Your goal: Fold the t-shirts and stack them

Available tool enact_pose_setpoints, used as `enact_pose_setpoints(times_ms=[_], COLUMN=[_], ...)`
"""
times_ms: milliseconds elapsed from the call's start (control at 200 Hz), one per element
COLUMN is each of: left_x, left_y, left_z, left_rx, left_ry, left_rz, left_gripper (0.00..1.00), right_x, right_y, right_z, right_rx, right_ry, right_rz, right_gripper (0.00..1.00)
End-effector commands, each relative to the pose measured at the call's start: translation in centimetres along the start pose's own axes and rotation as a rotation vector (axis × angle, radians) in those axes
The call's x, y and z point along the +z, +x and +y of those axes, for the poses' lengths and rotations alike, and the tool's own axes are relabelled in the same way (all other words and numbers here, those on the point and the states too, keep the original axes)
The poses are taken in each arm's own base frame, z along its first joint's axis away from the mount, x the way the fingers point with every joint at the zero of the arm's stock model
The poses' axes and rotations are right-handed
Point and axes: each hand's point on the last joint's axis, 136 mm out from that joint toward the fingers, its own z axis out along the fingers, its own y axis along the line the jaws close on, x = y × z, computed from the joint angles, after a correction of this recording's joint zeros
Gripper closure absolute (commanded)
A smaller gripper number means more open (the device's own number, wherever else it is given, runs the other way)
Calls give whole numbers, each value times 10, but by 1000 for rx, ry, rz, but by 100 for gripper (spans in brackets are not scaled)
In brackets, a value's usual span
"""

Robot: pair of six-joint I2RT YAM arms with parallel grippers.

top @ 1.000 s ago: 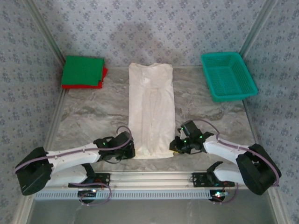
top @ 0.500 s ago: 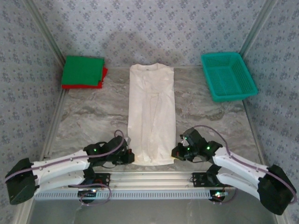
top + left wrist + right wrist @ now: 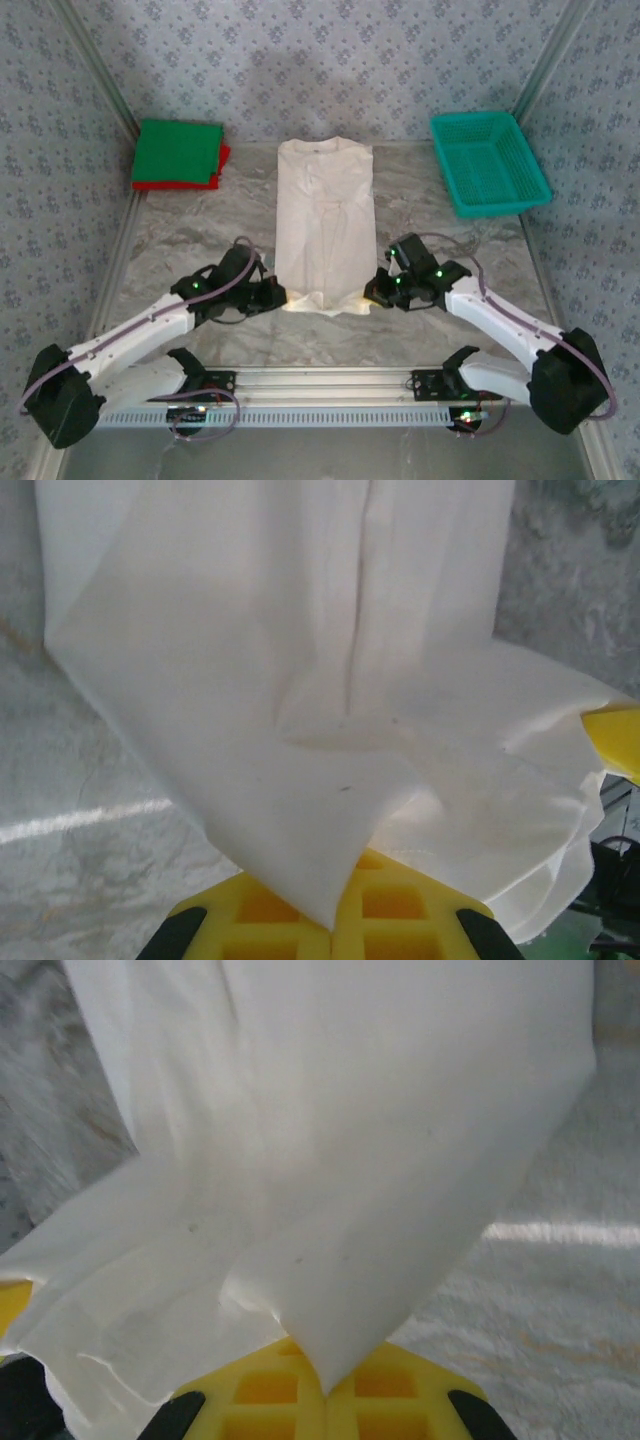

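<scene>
White shirt (image 3: pixel 324 225): narrow strip at centre frame, long axis running bottom to top, collar at top. Left gripper (image 3: pixel 272 296) clamped on lower-left hem corner, right gripper (image 3: pixel 378 290) on lower-right; both wrist views show cloth pinched between yellow fingers. Hem looks raised off the table (image 3: pixel 180 240). Collar lies straight up-frame from both grippers, equally near. Green shirt (image 3: pixel 178 150) upper left, well apart.

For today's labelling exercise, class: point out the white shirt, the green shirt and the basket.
white shirt (image 3: pixel 325 225), top view, middle of its body
green shirt (image 3: pixel 178 150), top view, centre of the folded square
basket (image 3: pixel 488 162), top view, bare mesh floor
</scene>
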Motion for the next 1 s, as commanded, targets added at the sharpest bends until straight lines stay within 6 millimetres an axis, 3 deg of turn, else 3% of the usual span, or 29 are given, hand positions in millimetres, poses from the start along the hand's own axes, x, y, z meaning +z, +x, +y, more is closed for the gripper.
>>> enact_pose_setpoints(times_ms=[0,165,405,600,829,964,994], left_x=[-2,9,31,50,55,62,63], left_y=[-24,-76,-135,-157,-174,-196,-204], left_z=[-13,-4,0,-2,-1,3,4], left_rx=[46,57,160,191,214,224,228], left_ry=[22,-41,-123,-121,-159,-183,-190], left_rz=[17,-21,-8,31,42,45,40], left_gripper=[100,100,100,100,100,100,98], right_x=[-10,-9,12,23,27,35,32], right_y=[-29,-73,-132,-159,-180,-195,-208], right_z=[11,20,9,13,17,10,20], right_rx=[-62,-101,-43,-39,-11,34,29], right_ry=[0,23,21,4,-19,-14,-38], right_rz=[-37,-87,-144,-156,-159,-154,-171], right_gripper=[100,100,100,100,100,97,96])
